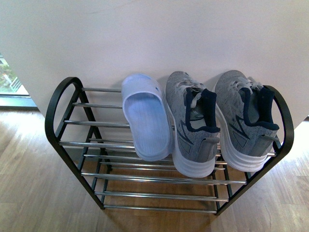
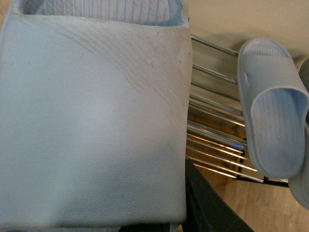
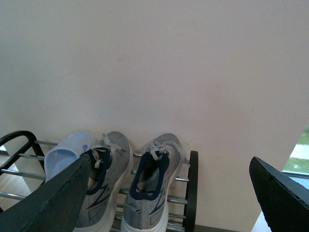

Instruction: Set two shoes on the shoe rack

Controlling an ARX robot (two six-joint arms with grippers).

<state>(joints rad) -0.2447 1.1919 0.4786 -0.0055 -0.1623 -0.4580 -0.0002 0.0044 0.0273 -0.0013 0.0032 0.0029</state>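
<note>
Filling the left wrist view, a pale blue rubber slide (image 2: pixel 91 121) seems clamped in the left claw, whose fingers stay hidden. It should settle flat on the black chrome-barred shoe rack (image 1: pixel 96 123), in the bare stretch beside its twin slide (image 1: pixel 145 116). Right claw (image 3: pixel 169 193) hangs apart, empty.

Rack: black shoe rack (image 1: pixel 58 104), chrome bars, on wood floor (image 1: pixel 24 193).
Top tier: blue slide (image 1: pixel 145 118), 2 grey sneakers (image 1: pixel 193 125), side by side.

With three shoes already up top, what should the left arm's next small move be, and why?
Probably carry the second pale blue slide, which fills the left wrist view, over to the bare bars at the left end of the shoe rack and lower it beside the slide already there. Both grey sneakers sit further right. The right gripper is open and holds nothing.
</note>
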